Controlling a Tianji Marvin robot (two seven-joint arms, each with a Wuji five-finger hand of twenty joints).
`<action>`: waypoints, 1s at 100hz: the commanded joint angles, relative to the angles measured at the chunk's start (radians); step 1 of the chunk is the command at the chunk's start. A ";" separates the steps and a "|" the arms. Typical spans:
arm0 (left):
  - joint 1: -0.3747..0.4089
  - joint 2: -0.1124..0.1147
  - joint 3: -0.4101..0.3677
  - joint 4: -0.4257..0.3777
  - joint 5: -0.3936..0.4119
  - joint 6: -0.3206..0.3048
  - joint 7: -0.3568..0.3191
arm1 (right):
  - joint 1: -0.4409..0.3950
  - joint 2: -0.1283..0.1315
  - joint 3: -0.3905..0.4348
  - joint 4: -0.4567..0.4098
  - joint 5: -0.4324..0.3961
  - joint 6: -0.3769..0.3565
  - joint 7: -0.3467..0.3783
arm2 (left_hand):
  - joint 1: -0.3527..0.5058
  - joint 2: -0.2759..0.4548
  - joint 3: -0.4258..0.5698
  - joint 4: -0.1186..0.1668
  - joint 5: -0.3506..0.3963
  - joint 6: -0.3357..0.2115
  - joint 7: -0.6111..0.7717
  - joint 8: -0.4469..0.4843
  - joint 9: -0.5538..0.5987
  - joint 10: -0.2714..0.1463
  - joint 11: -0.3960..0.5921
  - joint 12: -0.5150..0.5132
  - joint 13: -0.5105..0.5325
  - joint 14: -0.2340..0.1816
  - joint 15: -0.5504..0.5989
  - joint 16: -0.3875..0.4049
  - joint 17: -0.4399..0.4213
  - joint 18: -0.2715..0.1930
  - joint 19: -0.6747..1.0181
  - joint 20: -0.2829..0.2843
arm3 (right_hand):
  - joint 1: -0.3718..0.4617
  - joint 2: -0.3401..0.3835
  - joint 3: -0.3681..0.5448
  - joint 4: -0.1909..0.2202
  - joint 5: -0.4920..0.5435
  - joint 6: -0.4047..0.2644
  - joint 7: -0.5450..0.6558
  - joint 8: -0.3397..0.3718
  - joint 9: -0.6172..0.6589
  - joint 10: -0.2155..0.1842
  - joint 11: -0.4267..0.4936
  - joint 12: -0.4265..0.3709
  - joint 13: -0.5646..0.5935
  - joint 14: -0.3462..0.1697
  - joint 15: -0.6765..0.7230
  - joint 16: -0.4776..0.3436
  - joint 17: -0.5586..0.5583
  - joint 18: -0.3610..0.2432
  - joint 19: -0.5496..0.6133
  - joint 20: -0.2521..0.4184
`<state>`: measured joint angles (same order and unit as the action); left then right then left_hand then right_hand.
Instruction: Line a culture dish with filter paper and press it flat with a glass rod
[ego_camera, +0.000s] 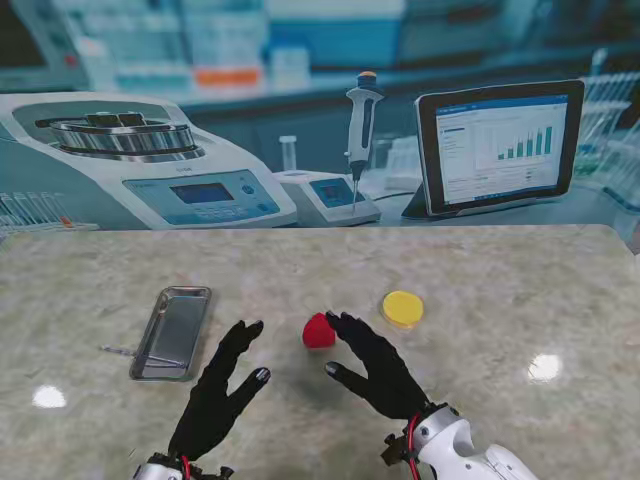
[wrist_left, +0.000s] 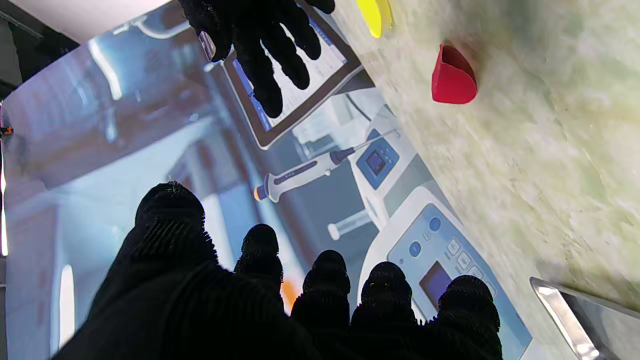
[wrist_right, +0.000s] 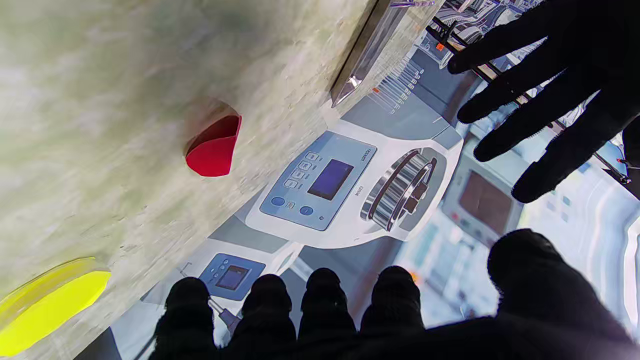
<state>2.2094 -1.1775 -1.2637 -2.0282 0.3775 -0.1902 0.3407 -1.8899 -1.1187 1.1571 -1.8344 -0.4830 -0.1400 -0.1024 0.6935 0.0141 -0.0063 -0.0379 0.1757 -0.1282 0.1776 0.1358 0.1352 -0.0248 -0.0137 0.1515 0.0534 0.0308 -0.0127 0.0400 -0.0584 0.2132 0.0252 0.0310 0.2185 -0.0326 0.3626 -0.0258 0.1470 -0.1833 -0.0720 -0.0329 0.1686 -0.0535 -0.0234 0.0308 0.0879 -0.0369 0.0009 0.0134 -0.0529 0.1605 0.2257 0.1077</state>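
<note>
Both black-gloved hands hover with fingers spread, holding nothing: left hand (ego_camera: 222, 392), right hand (ego_camera: 375, 365). A small red cup-like piece (ego_camera: 318, 331), possibly folded paper, sits at the right hand's fingertips; a round yellow dish (ego_camera: 402, 308) lies just beyond.

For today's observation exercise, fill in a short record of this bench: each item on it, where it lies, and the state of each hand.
Table: marbled top
Tray: metal, on my left, lying flat
Rod: thin, sticking out of the tray's left side near its near end
Red piece, mid-table, just off the right hand's fingertips; contact cannot be told
Yellow disc, right of the red piece, apart from it
Left hand, open, fingers spread, holding nothing
Right hand, open, holding nothing
</note>
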 joint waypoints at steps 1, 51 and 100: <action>0.010 -0.001 0.000 0.000 -0.012 -0.005 -0.002 | -0.006 -0.003 -0.003 0.002 -0.001 0.000 0.002 | 0.014 0.016 -0.010 0.027 0.017 -0.024 0.021 0.015 -0.023 -0.021 0.007 0.024 -0.029 -0.028 -0.012 0.002 0.001 -0.022 -0.038 0.029 | -0.002 0.014 -0.015 -0.004 0.029 -0.026 -0.002 0.003 -0.032 -0.051 -0.008 0.012 -0.021 -0.027 -0.037 -0.011 -0.007 -0.017 -0.022 0.015; 0.007 0.000 0.002 0.010 -0.006 -0.024 -0.002 | -0.012 -0.009 0.005 0.002 -0.044 0.021 -0.046 | 0.021 0.009 -0.008 0.028 0.030 -0.020 0.030 0.019 -0.020 -0.016 0.013 0.042 -0.028 -0.026 -0.010 0.009 0.001 -0.020 -0.040 0.031 | 0.120 -0.014 -0.014 0.013 0.017 -0.019 0.050 0.134 -0.008 -0.035 0.060 0.091 -0.018 -0.014 -0.024 0.073 -0.058 0.018 0.089 0.264; 0.001 0.005 0.003 0.027 0.018 -0.025 -0.015 | 0.107 0.026 0.141 0.015 -0.173 0.130 0.130 | 0.026 0.002 -0.008 0.026 0.041 -0.020 0.038 0.025 -0.019 -0.014 0.019 0.076 -0.027 -0.023 -0.008 0.027 0.001 -0.018 -0.039 0.037 | 0.251 -0.037 0.034 0.124 -0.022 -0.019 0.101 0.668 0.016 -0.006 0.261 0.144 0.023 0.076 0.152 0.199 -0.071 0.100 0.398 0.296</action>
<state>2.2083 -1.1758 -1.2588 -2.0010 0.3980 -0.2156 0.3376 -1.8147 -1.1026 1.2806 -1.8281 -0.6394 -0.0234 0.0317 0.7045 0.0121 -0.0063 -0.0379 0.1971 -0.1282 0.2008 0.1492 0.1352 -0.0248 -0.0027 0.2108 0.0534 0.0308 -0.0128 0.0505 -0.0584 0.2132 0.0251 0.0409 0.4778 -0.0491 0.3824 0.1018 0.1463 -0.1835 0.0015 0.5702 0.1715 -0.0536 0.1997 0.1468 0.0995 0.0278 0.1075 0.1893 -0.1037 0.2408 0.5677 0.4239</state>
